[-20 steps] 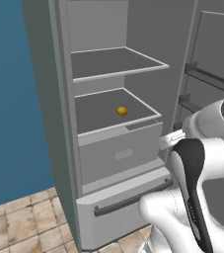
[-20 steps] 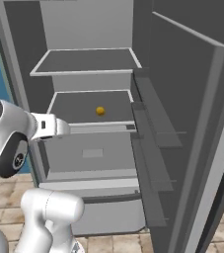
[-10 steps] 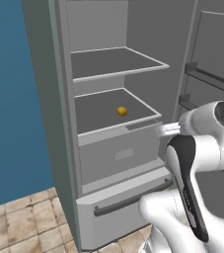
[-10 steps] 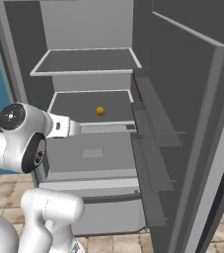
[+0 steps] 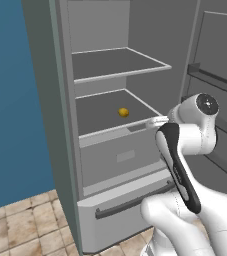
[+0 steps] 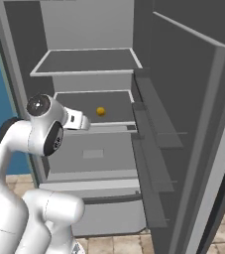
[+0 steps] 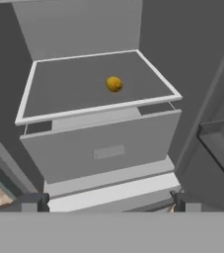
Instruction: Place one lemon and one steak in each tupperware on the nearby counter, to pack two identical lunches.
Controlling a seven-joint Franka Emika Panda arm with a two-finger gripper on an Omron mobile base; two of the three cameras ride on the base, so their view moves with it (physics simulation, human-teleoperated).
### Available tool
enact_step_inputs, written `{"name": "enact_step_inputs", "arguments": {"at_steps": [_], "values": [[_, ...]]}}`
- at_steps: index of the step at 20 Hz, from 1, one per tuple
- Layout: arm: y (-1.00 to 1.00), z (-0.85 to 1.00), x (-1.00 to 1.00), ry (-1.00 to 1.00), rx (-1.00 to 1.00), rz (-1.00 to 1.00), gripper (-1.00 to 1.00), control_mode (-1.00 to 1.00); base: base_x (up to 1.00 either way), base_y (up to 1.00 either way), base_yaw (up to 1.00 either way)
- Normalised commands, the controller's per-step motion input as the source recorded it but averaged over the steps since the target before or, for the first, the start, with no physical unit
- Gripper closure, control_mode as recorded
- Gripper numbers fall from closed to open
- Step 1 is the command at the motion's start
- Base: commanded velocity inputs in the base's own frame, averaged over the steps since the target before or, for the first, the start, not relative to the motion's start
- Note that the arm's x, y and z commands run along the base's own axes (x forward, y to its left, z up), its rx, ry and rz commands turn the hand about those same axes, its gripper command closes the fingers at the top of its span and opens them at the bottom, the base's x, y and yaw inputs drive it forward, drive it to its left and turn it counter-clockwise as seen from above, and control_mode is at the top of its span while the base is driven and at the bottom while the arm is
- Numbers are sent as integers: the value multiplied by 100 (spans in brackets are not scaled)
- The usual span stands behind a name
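**Operator:** So how far along are you with these two lunches?

**Observer:** Honestly, you are near the very start, as far as the pictures tell. You are parked in front of an open fridge (image 5: 110, 100), and one lemon (image 5: 123, 112) sits alone on its lower shelf (image 5: 100, 112), around the middle and a little nearer the front lip. Seen from the right it is the same: the lemon (image 6: 100, 111) lies on that shelf, with the door (image 6: 193, 124) swung wide open beside it.

**Operator:** And the gripper? Am I holding anything?

**Observer:** No. Your gripper (image 7: 108, 202) has its fingers spread wide and nothing between them. In the hand view the two dark tips stand far apart at the bottom, and the lemon (image 7: 114, 83) is ahead of them, above the closed drawer (image 7: 103, 146), well apart from both tips. From the left, the hand pokes forward at about the level of that shelf's front edge.

**Operator:** What is left, then?

**Observer:** By my reading, all of it. No lemon has been lifted, and I see no steak, no tupperware and no counter from this spot, so I cannot say whether anything has been packed. You would want to reach in over the shelf edge, close on this lemon, and carry it off to a tray; then a second lemon and two steaks remain to be found.
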Motion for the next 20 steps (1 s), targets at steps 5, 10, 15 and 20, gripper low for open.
{"name": "enact_step_inputs", "arguments": {"at_steps": [5, 10, 15, 20], "values": [[7, -17, 90, 14, 0, 0, -100, -100, 0, 0, 0], [3, -32, 82, 11, 0, 0, -100, -100, 0, 0, 0], [0, -31, 70, 7, 0, 0, -100, -100, 0, 0, 0], [0, -25, 70, 1, 0, 0, -100, -100, 0, 0, 0]]}}
